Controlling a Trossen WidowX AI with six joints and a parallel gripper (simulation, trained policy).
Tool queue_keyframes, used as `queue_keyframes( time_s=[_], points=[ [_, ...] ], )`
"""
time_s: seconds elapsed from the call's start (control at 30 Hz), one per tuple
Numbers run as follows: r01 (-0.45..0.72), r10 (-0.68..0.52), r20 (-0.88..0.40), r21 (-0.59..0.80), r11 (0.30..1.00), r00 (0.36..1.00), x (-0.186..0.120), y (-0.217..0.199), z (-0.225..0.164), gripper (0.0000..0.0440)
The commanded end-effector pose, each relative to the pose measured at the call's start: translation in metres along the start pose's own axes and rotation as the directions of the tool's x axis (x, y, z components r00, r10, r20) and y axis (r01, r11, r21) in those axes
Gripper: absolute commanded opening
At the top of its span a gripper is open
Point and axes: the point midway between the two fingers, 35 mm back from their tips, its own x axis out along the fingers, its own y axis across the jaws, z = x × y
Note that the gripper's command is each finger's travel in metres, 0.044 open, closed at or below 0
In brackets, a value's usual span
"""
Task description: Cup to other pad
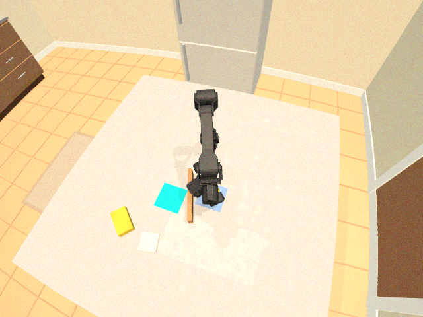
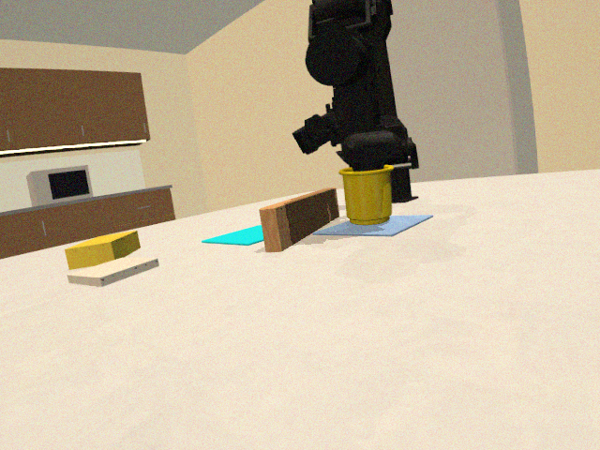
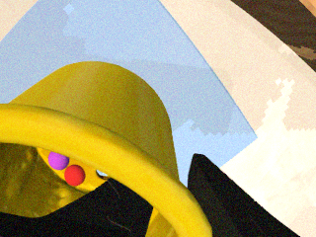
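Note:
The yellow cup (image 2: 367,198) (image 3: 118,94) stands upright on the blue pad (image 2: 409,223) (image 3: 197,84) (image 1: 221,207); the arm hides most of it in the top view. My gripper (image 3: 175,161) is shut on the cup's wall at the rim, one finger inside the cup and one outside. Inside the cup, a purple marble (image 3: 58,160), a red marble (image 3: 74,175) and part of a pale one show; the finger and rim hide the rest of the inside. The cyan pad (image 1: 170,197) (image 2: 237,236) has nothing on it.
A low wooden bar (image 1: 190,208) (image 2: 309,220) stands between the two pads. A yellow block (image 1: 122,220) (image 2: 101,249) and a flat white tile (image 1: 149,242) (image 2: 111,272) lie beyond the cyan pad, on the side away from the bar.

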Motion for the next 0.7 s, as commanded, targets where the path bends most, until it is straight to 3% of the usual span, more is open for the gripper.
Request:
queue_keyframes(
  time_s=[0.0,0.67],
  points=[
    [-0.024,0.024,0.011,0.013,1.0,1.0,-0.009,0.0,0.005,0.0026],
    [-0.149,0.143,0.048,0.166,0.975,0.989,-0.062,-0.006,0.034,0.0022]
  ],
)
